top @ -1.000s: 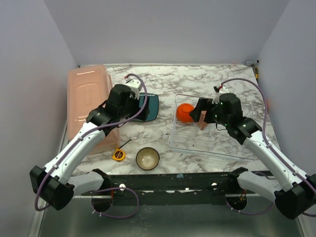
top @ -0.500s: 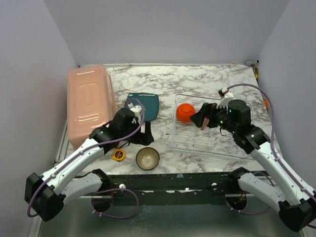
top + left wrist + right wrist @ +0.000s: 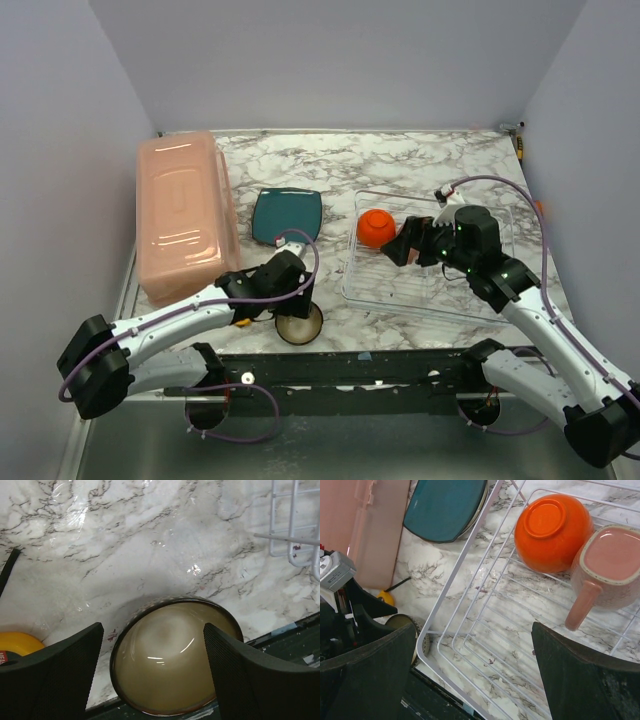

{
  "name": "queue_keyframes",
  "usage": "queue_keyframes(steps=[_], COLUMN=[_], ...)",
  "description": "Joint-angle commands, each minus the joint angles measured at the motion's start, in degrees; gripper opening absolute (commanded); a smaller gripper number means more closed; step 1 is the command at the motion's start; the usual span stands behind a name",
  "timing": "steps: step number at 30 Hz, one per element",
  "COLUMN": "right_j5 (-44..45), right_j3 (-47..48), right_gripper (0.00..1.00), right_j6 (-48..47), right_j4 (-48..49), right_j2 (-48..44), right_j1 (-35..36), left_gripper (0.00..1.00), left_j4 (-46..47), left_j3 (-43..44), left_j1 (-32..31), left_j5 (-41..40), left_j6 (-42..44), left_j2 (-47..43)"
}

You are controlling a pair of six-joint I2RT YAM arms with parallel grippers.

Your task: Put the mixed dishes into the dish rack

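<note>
Mug (image 3: 612, 560) beside orange bowl (image 3: 552, 532), plain only from right wrist; left hand (image 3: 152, 650) spread over brown bowl (image 3: 175, 660), right hand (image 3: 472, 635) spread.

A round bowl (image 3: 175, 655) sits on the white and grey bench (image 3: 150, 540). It is creamy and shiny inside, with a dark rim. Two black fingers (image 3: 50, 680) are spread wide, one on each side of the bowl. A yellow round thing (image 3: 17, 642) peeks out at the left, partly hidden by the left finger. White wires of a rack (image 3: 295, 525) show in the top right corner. The bench's dark edge runs just beside the bowl.
</note>
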Motion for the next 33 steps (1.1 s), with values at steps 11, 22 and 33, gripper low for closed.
queue_keyframes(steps=[11, 22, 33], right_j5=[-2.7, -2.9, -7.5], right_j3=[-0.9, -1.8, 0.6], right_gripper=[1.00, 1.00, 1.00], right_j6=[0.6, 0.6, 6.0], right_j4=[1.6, 0.3, 3.2], right_j2=[1.1, 1.5, 1.8], right_j1=[0.0, 0.0, -0.1], left_gripper=[0.56, 0.20, 0.00], left_j4=[-0.7, -0.8, 0.1], left_j3=[-2.7, -2.5, -3.6], left_j1=[-4.7, -5.6, -5.5], left_j5=[-0.9, -2.7, -1.7], left_j6=[-8.9, -11.0, -11.5], left_j2=[2.6, 5.1, -16.1])
